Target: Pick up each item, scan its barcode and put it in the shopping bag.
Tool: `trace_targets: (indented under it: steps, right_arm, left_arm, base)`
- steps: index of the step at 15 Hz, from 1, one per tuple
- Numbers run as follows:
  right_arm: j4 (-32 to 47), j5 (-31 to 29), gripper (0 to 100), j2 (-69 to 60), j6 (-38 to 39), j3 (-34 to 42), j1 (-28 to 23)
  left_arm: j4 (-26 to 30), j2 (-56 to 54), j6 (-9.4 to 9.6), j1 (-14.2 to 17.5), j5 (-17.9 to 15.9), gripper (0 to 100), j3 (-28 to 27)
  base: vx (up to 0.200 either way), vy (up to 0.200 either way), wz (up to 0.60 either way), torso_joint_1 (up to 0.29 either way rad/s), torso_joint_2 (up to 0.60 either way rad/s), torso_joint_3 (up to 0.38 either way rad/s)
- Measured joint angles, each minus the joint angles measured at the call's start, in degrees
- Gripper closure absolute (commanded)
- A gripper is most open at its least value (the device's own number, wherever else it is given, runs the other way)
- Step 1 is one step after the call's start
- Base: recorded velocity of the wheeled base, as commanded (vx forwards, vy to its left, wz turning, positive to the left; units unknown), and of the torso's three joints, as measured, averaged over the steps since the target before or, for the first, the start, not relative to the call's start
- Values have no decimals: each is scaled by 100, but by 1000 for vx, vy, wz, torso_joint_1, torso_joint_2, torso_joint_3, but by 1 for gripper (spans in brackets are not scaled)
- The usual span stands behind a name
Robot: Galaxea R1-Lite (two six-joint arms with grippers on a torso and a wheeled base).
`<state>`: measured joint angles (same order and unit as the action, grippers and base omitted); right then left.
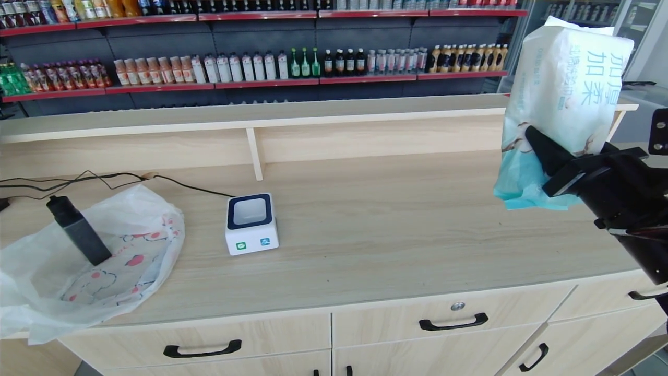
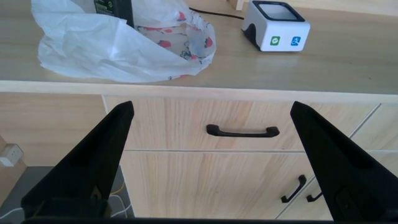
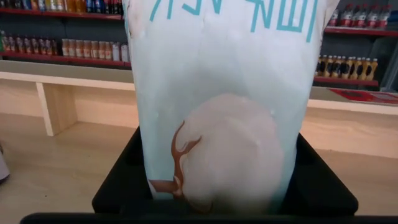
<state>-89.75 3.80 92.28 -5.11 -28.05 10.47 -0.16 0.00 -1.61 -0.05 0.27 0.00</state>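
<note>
My right gripper [image 1: 561, 167] is shut on a white and teal tissue pack [image 1: 563, 99], held upright in the air over the counter's right end. Up close, the pack [image 3: 224, 106] sits between the black fingers [image 3: 121, 183]. A white barcode scanner [image 1: 251, 223] with a dark-rimmed window stands on the counter left of centre. The translucent shopping bag [image 1: 78, 261] lies open at the left with a dark bottle [image 1: 78, 230] leaning inside. My left gripper [image 2: 208, 162] is held open a little above counter height, in front of the drawers, with nothing between its fingers.
A black cable [image 1: 104, 180] runs along the counter behind the bag to the scanner. A raised wooden ledge [image 1: 255, 125] backs the counter [image 1: 391, 219]. Drawer handles [image 1: 453, 324] line the front. Shelves of bottles [image 1: 313, 62] stand behind.
</note>
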Motion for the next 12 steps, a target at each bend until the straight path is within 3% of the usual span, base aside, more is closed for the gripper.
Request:
trace_targets:
  steps: [12]
  right_arm:
    - [-28, -4, 100, -323, -127, 391, 1482]
  left_arm:
    - [0, 2, -22, 0, 2, 0, 0]
  base:
    - [0, 200, 0, 3, 3, 0]
